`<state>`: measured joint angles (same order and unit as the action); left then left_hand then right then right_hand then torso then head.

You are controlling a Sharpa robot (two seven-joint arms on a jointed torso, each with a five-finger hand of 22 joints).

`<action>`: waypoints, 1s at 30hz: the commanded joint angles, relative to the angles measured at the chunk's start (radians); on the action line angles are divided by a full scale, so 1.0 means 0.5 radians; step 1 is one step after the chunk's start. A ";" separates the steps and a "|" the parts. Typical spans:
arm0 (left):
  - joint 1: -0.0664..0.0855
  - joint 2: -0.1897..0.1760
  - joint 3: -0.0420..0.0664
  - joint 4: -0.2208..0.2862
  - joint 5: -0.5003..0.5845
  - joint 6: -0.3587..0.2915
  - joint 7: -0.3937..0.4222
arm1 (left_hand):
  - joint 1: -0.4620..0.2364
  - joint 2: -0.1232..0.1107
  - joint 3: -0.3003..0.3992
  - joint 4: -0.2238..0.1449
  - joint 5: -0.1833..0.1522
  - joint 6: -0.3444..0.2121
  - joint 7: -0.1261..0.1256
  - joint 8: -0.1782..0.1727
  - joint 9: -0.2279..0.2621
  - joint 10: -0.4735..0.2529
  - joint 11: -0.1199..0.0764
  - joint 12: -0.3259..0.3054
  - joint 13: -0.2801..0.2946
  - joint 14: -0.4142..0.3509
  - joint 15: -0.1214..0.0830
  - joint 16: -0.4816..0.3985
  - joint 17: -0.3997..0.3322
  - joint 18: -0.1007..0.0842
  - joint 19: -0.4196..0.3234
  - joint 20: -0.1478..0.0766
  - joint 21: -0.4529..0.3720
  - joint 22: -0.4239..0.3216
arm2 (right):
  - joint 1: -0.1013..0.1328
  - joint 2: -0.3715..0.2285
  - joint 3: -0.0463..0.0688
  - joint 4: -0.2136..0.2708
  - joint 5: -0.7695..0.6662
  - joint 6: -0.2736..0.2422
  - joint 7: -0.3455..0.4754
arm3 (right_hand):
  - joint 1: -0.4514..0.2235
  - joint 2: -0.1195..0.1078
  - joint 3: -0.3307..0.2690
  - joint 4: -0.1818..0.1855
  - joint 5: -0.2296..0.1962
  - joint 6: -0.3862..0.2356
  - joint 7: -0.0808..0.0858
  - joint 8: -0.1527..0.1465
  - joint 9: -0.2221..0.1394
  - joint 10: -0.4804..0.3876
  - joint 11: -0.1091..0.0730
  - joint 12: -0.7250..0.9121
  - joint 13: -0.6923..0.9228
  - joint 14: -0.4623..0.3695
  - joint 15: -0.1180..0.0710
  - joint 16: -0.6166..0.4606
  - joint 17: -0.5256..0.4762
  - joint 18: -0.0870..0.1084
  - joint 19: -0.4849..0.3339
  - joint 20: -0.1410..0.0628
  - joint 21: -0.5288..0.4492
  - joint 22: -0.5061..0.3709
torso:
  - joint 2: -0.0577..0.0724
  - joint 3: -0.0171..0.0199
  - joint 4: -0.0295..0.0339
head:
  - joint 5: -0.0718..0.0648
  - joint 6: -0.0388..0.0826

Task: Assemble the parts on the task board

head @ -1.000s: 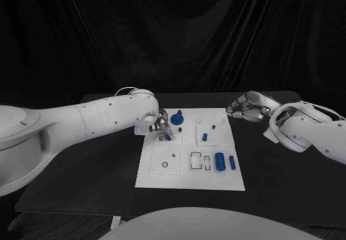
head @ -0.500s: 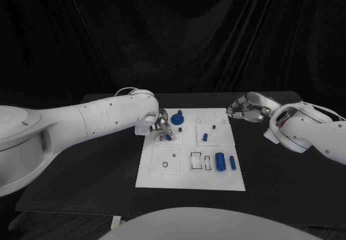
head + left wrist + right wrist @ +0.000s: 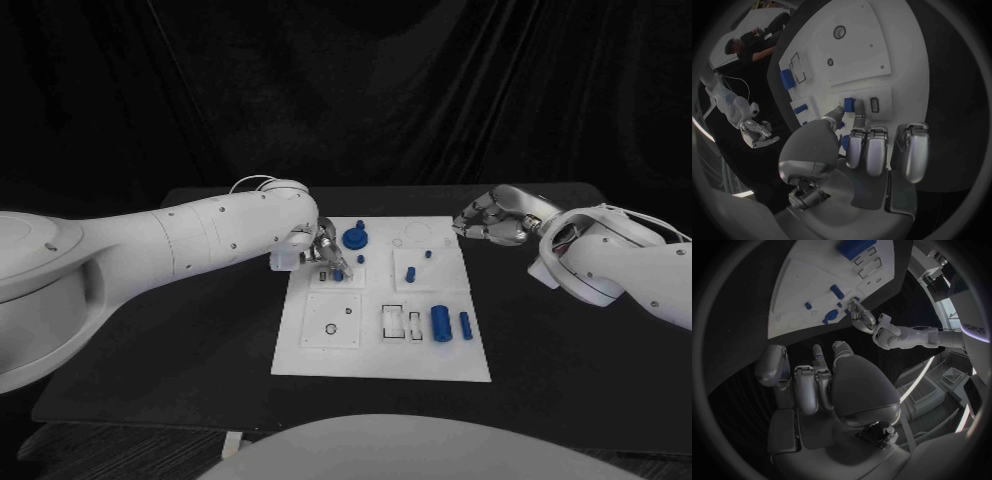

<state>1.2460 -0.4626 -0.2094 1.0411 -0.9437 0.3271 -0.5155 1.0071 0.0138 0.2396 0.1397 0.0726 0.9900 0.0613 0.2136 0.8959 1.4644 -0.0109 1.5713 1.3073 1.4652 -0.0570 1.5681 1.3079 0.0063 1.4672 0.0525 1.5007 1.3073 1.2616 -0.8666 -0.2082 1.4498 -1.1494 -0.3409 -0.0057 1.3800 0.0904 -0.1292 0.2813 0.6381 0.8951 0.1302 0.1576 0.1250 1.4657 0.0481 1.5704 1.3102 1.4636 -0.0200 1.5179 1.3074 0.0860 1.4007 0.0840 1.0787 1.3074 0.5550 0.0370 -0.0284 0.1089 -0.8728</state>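
Black table, dark drapes behind; white board mid-table.
Left hand at the board's left far part, thumb and finger pinching a small blue part beside a slot; the left wrist view shows this pinch, the head view shows it too. Part looks light, stiff, slick: take it by its sides. Right hand off the board's far right corner, fingers curled, holding nothing.

White task board flat mid-table, blue parts on it
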 commanded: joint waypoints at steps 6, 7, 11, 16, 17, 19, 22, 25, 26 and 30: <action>-0.018 0.000 -0.005 0.007 0.001 -0.005 -0.036 | -0.058 0.011 -0.058 0.043 -0.024 -0.001 0.015 -0.011 -0.002 0.213 0.019 -0.001 0.527 0.211 0.016 0.005 0.526 0.029 0.101 0.020 -0.016 0.472 | -0.011 0.001 0.002 -0.005 -0.010 0.029 -0.034 | 0.018 -0.001 0.009 -0.001 0.011 -0.002 0.013 -0.009 -0.002 0.198 0.012 -0.008 0.508 0.172 0.003 -0.011 0.391 0.028 -0.013 0.004 -0.016 0.256 | 0.000 0.0002 0.000 | 0.005 0.000; -0.018 -0.001 -0.005 0.008 0.001 -0.005 -0.039 | -0.060 0.011 -0.060 0.045 -0.024 0.000 0.015 -0.010 -0.001 0.213 0.019 -0.001 0.527 0.211 0.016 0.005 0.526 0.030 0.100 0.021 -0.018 0.471 | -0.013 0.002 0.002 -0.005 -0.010 0.031 -0.034 | 0.018 -0.001 0.009 -0.001 0.011 -0.002 0.013 -0.009 -0.002 0.198 0.012 -0.008 0.508 0.172 0.003 -0.011 0.391 0.028 -0.013 0.004 -0.016 0.256 | 0.001 -0.0001 0.000 | 0.007 0.000; -0.018 -0.004 -0.005 0.011 0.001 -0.003 -0.045 | -0.066 0.013 -0.070 0.051 -0.026 0.008 0.013 -0.004 0.005 0.213 0.018 -0.001 0.527 0.211 0.016 0.005 0.526 0.029 0.102 0.021 -0.015 0.472 | -0.016 0.001 0.002 -0.005 -0.010 0.034 -0.033 | 0.018 -0.001 0.009 -0.001 0.011 -0.002 0.013 -0.009 -0.002 0.198 0.012 -0.008 0.508 0.172 0.003 -0.011 0.391 0.028 -0.013 0.004 -0.016 0.256 | 0.000 -0.0002 0.000 | 0.007 0.000; -0.019 -0.010 -0.005 0.013 0.001 -0.003 -0.047 | -0.064 0.016 -0.080 0.052 -0.025 0.023 0.007 0.012 0.019 0.213 0.015 -0.001 0.527 0.211 0.014 0.005 0.526 0.030 0.101 0.021 -0.017 0.471 | -0.018 -0.001 0.002 -0.005 -0.010 0.034 -0.033 | 0.018 -0.001 0.009 -0.001 0.011 -0.002 0.013 -0.009 -0.002 0.198 0.012 -0.008 0.508 0.172 0.003 -0.011 0.391 0.028 -0.013 0.004 -0.016 0.256 | 0.002 0.0000 0.001 | 0.004 0.000; -0.019 -0.011 -0.005 0.014 0.001 -0.004 -0.048 | -0.064 0.016 -0.081 0.053 -0.025 0.023 0.007 0.013 0.020 0.213 0.015 -0.001 0.527 0.211 0.014 0.005 0.526 0.030 0.100 0.021 -0.018 0.471 | -0.019 -0.001 0.002 -0.005 -0.010 0.034 -0.033 | 0.018 -0.001 0.009 -0.001 0.011 -0.002 0.013 -0.009 -0.002 0.198 0.012 -0.008 0.508 0.172 0.003 -0.011 0.391 0.028 -0.013 0.004 -0.016 0.256 | 0.002 -0.0002 0.001 | 0.005 0.000; -0.019 -0.016 -0.005 0.018 0.001 -0.006 -0.048 | -0.064 0.016 -0.083 0.053 -0.025 0.024 0.007 0.015 0.023 0.213 0.014 -0.001 0.527 0.211 0.014 0.005 0.526 0.030 0.100 0.021 -0.017 0.471 | -0.019 -0.002 0.002 -0.005 -0.010 0.034 -0.032 | 0.018 -0.001 0.009 -0.001 0.011 -0.002 0.013 -0.009 -0.002 0.198 0.012 -0.008 0.508 0.172 0.003 -0.011 0.391 0.028 -0.013 0.004 -0.016 0.256 | 0.001 -0.0003 0.000 | 0.005 0.000; -0.019 -0.029 -0.005 0.039 0.001 -0.026 -0.045 | -0.076 0.014 -0.104 0.065 -0.033 0.026 0.004 0.028 0.042 0.213 0.012 -0.001 0.527 0.211 0.011 0.005 0.526 0.030 0.101 0.019 -0.017 0.471 | -0.020 -0.004 0.002 -0.005 -0.010 0.033 -0.032 | 0.018 -0.001 0.009 -0.001 0.011 -0.002 0.013 -0.009 -0.002 0.198 0.012 -0.008 0.508 0.172 0.003 -0.011 0.391 0.028 -0.013 0.004 -0.016 0.256 | 0.000 -0.0001 0.000 | 0.005 0.000; -0.019 -0.048 -0.005 0.070 -0.022 -0.061 -0.032 | -0.092 0.008 -0.134 0.083 -0.040 0.025 0.002 0.045 0.069 0.213 0.009 -0.001 0.527 0.211 0.010 0.005 0.526 0.029 0.102 0.016 -0.015 0.472 | -0.022 -0.005 0.002 -0.005 -0.010 0.032 -0.031 | 0.018 -0.001 0.009 -0.001 0.011 -0.002 0.013 -0.009 -0.002 0.198 0.012 -0.008 0.508 0.172 0.003 -0.011 0.391 0.028 -0.013 0.004 -0.016 0.256 | -0.001 0.0000 0.000 | 0.004 0.000; -0.019 -0.056 -0.005 0.086 -0.043 -0.078 -0.027 | -0.109 0.004 -0.164 0.105 -0.045 0.026 -0.003 0.069 0.104 0.213 0.005 -0.001 0.527 0.211 0.006 0.005 0.526 0.028 0.106 0.014 -0.010 0.474 | -0.022 -0.006 0.002 -0.004 -0.010 0.031 -0.031 | 0.018 -0.002 0.010 -0.001 0.011 -0.002 0.013 -0.009 -0.003 0.197 0.012 -0.009 0.507 0.172 0.003 -0.011 0.391 0.028 -0.014 0.005 -0.017 0.255 | -0.001 0.0002 0.000 | 0.003 0.000; -0.019 -0.097 -0.005 0.164 -0.151 -0.188 -0.007 | -0.141 -0.013 -0.228 0.148 -0.047 0.020 -0.012 0.116 0.181 0.213 -0.004 -0.001 0.527 0.211 -0.004 0.005 0.526 0.027 0.110 0.005 -0.005 0.475 | -0.023 -0.009 0.002 -0.004 -0.010 0.031 -0.030 | 0.018 -0.004 0.010 -0.001 0.011 -0.002 0.014 -0.010 -0.003 0.195 0.013 -0.010 0.505 0.172 0.004 -0.011 0.391 0.029 -0.015 0.005 -0.020 0.255 | 0.000 0.0003 0.000 | 0.002 0.000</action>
<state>1.2411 -0.5111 -0.2109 1.1151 -0.9694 0.2840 -0.5259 0.9430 0.0074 0.1320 0.2115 0.0535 1.0007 0.0607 0.2679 0.9809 1.4671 -0.0082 1.5713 1.3073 1.4652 -0.0570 1.5681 1.3077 0.0063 1.4635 0.0560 1.4967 1.3078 1.2525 -0.8695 -0.2083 1.4472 -1.1495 -0.3298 -0.0071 1.3799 0.0904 -0.1292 0.2813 0.6381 0.8952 0.1302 0.1576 0.1252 1.4656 0.0482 1.5686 1.3100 1.4636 -0.0199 1.5181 1.3074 0.0861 1.4007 0.0840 1.0743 1.3073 0.5552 0.0369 -0.0283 0.1103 -0.8728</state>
